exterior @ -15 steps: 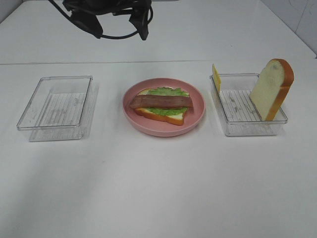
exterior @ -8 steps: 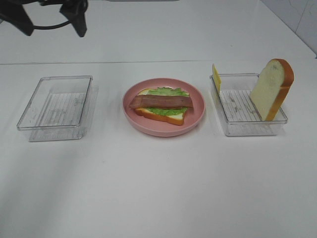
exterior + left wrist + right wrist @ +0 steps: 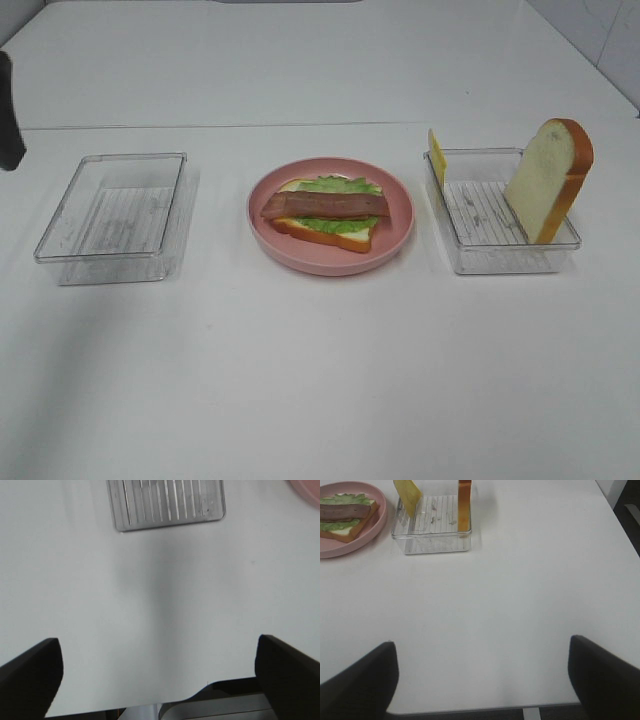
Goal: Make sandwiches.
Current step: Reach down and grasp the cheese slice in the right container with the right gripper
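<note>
An open-faced sandwich [image 3: 328,211] lies on the round pink plate [image 3: 398,238]: one bread slice topped with green lettuce and a brown bacon strip. It also shows in the right wrist view as the sandwich [image 3: 344,517]. A second bread slice [image 3: 548,180] stands upright in the right clear tray [image 3: 500,255], with a yellow cheese slice [image 3: 436,155] leaning at the tray's far left corner. My left gripper [image 3: 160,680] hangs open over bare table near the empty left tray [image 3: 167,502]. My right gripper [image 3: 482,680] is open too, holding nothing, well short of its tray [image 3: 432,530].
The empty left clear tray [image 3: 112,215] sits left of the plate. A dark sliver of the left arm [image 3: 8,115] shows at the far left edge of the exterior high view. The table's front edge runs just under both grippers in the wrist views.
The left arm has swung from above the back middle of the table out to the far left edge of the view. The food and trays have not moved.
</note>
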Robot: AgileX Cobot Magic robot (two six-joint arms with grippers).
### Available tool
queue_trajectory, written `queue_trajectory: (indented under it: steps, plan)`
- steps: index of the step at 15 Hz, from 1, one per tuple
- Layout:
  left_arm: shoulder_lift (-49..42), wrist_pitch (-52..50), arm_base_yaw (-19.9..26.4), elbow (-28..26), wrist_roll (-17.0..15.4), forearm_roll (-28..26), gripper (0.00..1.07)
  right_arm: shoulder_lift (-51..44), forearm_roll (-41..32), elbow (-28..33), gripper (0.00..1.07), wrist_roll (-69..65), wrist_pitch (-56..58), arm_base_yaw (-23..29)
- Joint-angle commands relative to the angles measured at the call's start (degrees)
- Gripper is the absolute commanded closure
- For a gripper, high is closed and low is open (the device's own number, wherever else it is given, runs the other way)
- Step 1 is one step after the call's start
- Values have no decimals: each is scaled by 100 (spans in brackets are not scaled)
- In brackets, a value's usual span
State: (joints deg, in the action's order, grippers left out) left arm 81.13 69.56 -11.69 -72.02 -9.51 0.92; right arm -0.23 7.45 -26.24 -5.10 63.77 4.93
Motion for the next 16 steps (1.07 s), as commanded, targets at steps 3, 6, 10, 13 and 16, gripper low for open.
queue_trajectory:
  steps: [3,6,10,13,16]
  plan:
    - [-1736,-149,6,1295,-178,-178,8,-155,-6,0,18,17,-11,-23]
    - [-3335,-149,6,2063,-264,-166,8,-155,-6,0,18,17,-11,-23]
    - [-5197,-149,6,2739,-264,-23,8,-155,-6,0,18,17,-11,-23]
    - [-6303,-172,6,3180,23,23,8,-155,-6,0,18,17,-11,-23]
    - [-6910,-378,6,3621,464,11,8,-155,-6,0,18,17,-11,-23]
